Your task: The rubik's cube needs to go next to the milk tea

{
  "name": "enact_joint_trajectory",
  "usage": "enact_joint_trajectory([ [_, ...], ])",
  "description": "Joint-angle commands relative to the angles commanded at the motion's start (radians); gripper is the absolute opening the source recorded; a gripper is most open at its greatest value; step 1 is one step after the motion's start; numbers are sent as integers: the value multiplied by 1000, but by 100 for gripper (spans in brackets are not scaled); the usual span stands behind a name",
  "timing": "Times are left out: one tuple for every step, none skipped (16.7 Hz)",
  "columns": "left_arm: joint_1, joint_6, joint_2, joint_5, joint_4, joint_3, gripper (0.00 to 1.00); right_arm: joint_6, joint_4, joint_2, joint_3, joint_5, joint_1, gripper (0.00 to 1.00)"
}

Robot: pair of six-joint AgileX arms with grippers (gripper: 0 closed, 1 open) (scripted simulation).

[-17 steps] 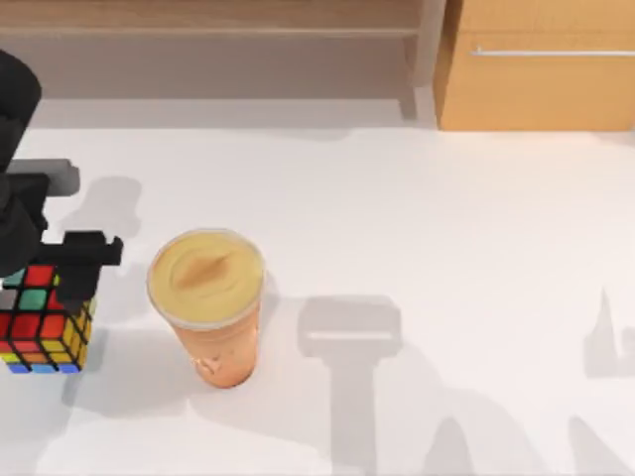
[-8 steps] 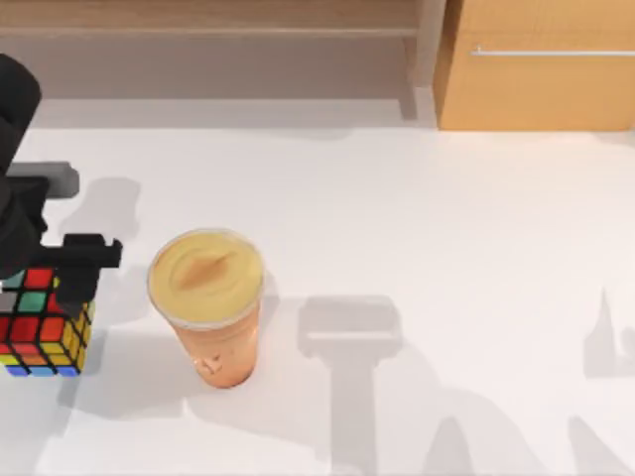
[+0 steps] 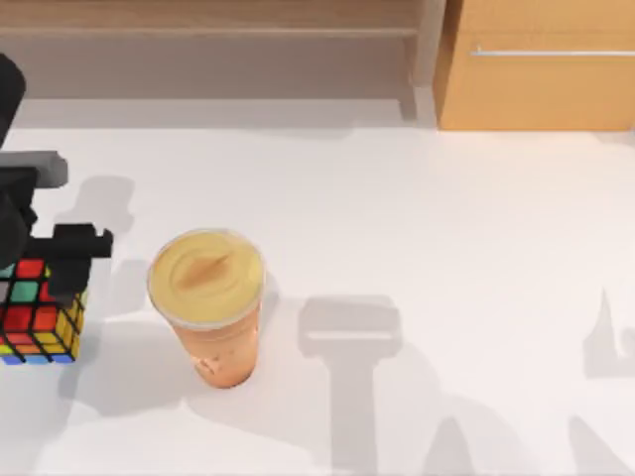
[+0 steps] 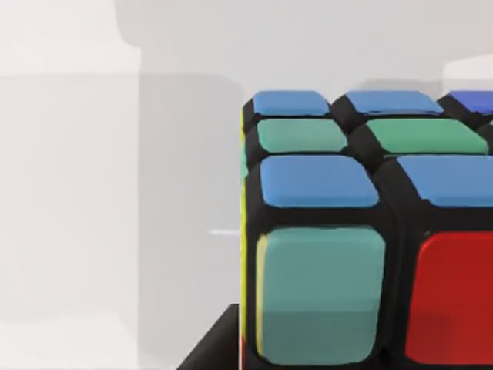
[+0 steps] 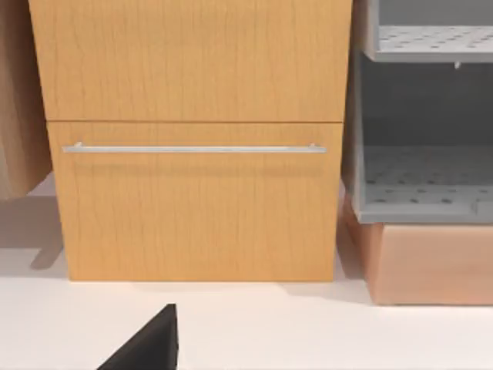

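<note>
At the top view's far left, our left gripper (image 3: 40, 260) sits over the rubik's cube (image 3: 38, 324), black fingers down on the cube's upper face. Whether those fingers are clamped on it or already loose, we cannot tell.

The step in hand, as we judge it, is setting the cube beside the drink. To do it well we should keep the cube level, keep the arm on the cube's outer side, and bring it no closer than just short of the cup's wall. A tall, tapered cup on a narrow foot will likely tip at a light knock. If we let go, we should part the fingers fully and lift straight up, so the cube is not dragged or turned.

In the left wrist view the cube (image 4: 362, 231) is very close, its blue, green and red squares plain, directly under the hand.

Next along, the milk tea (image 3: 207, 302) stands upright on the white table (image 3: 446, 228), near the cube but apart, with bare tabletop between them.

Our right arm is parked; its wrist view faces a wooden drawer cabinet (image 5: 192, 139).
</note>
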Motion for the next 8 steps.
enact_joint_trajectory([
  [2, 0, -3, 0, 5, 1, 0, 0, 0, 0, 0, 0, 0, 100],
  [3, 0, -5, 0, 10, 1, 0, 0, 0, 0, 0, 0, 0, 100],
  [4, 0, -6, -1, 14, 2, 0, 0, 0, 0, 0, 0, 0, 100],
  [5, 0, -6, -1, 19, 1, 0, 0, 0, 0, 0, 0, 0, 100],
  [4, 0, -5, -1, 23, 0, 0, 0, 0, 0, 0, 0, 0, 100],
  [3, -1, -3, -2, 27, -2, 0, 0, 0, 0, 0, 0, 0, 100],
  [1, -1, 1, -2, 31, -5, 0, 0, 0, 0, 0, 0, 0, 100],
  [-3, -2, 6, -2, 35, -10, 0, 0, 0, 0, 0, 0, 0, 100],
])
